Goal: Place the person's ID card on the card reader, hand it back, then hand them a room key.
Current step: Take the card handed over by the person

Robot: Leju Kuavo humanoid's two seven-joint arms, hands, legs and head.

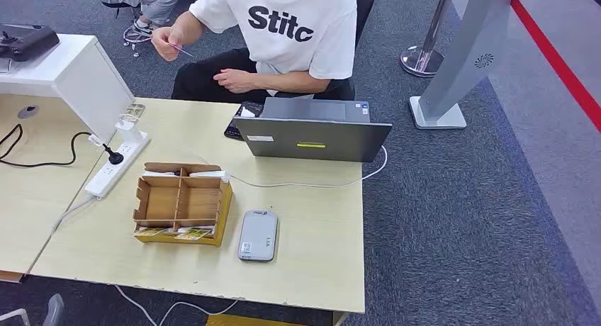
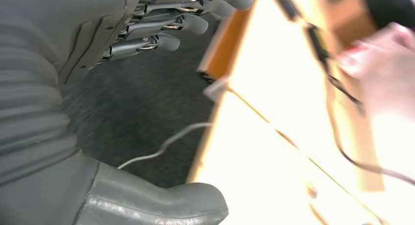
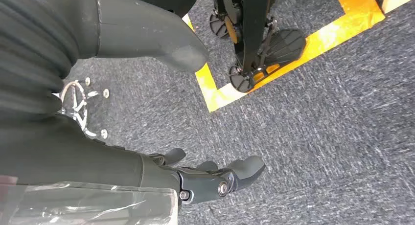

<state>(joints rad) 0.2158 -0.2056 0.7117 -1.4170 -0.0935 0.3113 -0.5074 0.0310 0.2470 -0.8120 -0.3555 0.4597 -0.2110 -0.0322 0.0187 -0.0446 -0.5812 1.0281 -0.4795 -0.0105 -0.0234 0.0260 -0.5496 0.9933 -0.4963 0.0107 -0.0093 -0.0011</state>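
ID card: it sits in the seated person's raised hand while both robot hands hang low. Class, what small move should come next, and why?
Probably raise one open hand, say the left hand, toward the ID card the person holds out; the card reader lies bare.

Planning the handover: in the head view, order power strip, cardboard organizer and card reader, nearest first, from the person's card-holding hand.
1. power strip, left side of table, nearest the person's hand.
2. cardboard organizer, mid-table.
3. card reader, by the front edge.
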